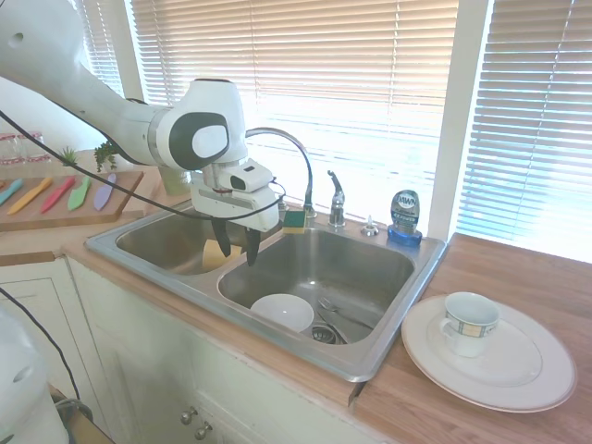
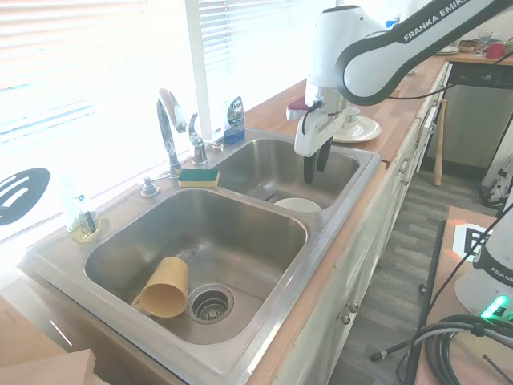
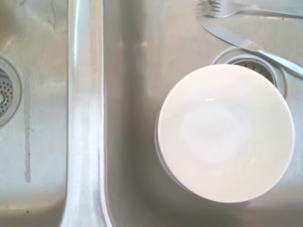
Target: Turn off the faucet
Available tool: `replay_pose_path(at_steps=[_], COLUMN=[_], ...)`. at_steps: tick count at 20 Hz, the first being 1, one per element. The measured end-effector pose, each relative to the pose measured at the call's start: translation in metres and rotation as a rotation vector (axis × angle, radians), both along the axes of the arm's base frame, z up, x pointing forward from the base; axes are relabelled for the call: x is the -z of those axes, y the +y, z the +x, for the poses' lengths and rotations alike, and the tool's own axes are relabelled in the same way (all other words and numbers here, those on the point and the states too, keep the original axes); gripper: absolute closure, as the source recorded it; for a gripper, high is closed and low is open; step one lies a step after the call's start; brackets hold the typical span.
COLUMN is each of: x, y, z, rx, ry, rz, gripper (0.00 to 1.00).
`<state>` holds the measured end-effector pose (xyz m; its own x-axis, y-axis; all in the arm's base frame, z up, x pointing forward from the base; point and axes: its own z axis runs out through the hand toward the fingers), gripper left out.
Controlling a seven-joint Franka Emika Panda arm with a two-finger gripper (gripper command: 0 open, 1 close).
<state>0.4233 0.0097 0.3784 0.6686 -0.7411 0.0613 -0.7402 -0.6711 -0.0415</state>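
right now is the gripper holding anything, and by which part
Nothing is held: the gripper hangs open and empty over the sink's divider, apart from the faucet.

We see open air between the gripper and the faucet; only the sponge and soap bottle crowd the ledge beside it.
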Motion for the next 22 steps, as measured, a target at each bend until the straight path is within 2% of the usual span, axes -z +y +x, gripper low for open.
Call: replay_pose_path(at_steps=[10, 15, 18, 22], x=[0.004, 0.000, -0.006, -0.015], y=[0.000, 0.001, 0.002, 0.003], z=[0.002, 0.010, 0.037, 0.101], rx=[0.003, 0.006, 0.011, 0.009], ry=[-0.001, -0.035, -0.064, -0.115], rz=[0.001, 0.001, -0.006, -0.015], gripper=[1.00, 1.00, 1.00, 1.00])
